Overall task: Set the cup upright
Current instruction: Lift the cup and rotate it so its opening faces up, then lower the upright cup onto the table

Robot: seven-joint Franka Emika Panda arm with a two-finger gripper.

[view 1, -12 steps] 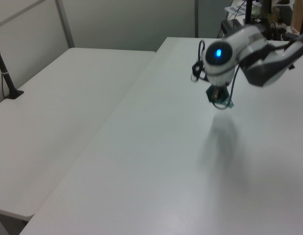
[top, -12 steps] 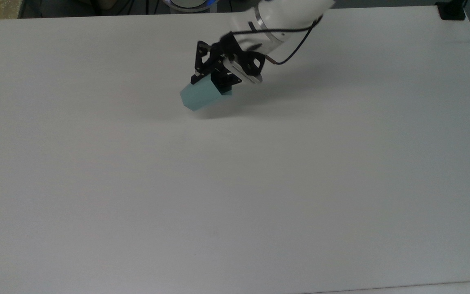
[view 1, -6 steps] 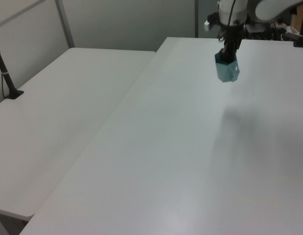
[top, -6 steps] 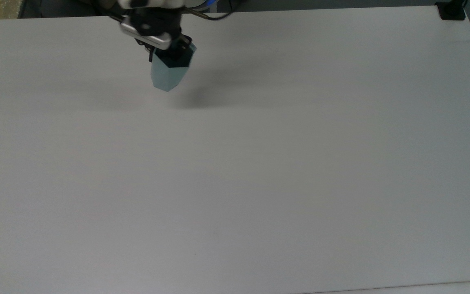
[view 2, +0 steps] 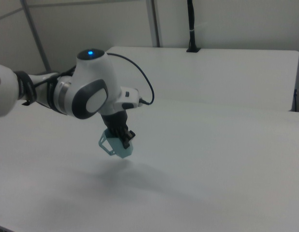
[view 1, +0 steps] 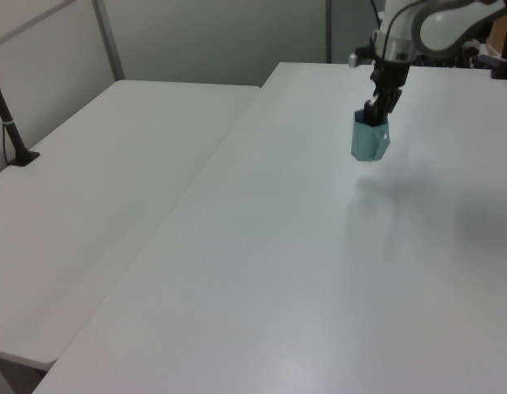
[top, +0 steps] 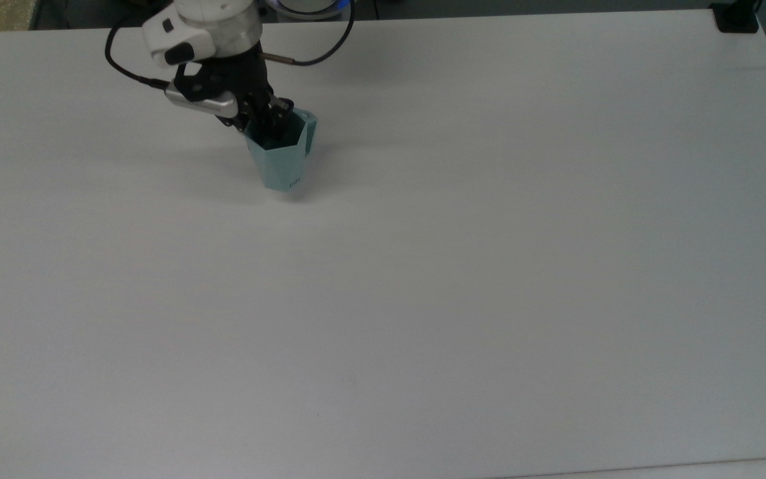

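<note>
We have the cup [top: 284, 161] clamped by its rim in the gripper [top: 270, 126], one finger inside the mouth, one outside; mouth up, base narrow end down, body a little tilted. It hangs over the table [top: 489, 266] near the far edge, close to or just touching the surface; the right view suggests a gap [view 2: 116, 145]. Our judgement: level the wrist first so the base meets the table flat; lower slowly; part the fingers only once seated; withdraw straight up, clear of the handle.
</note>
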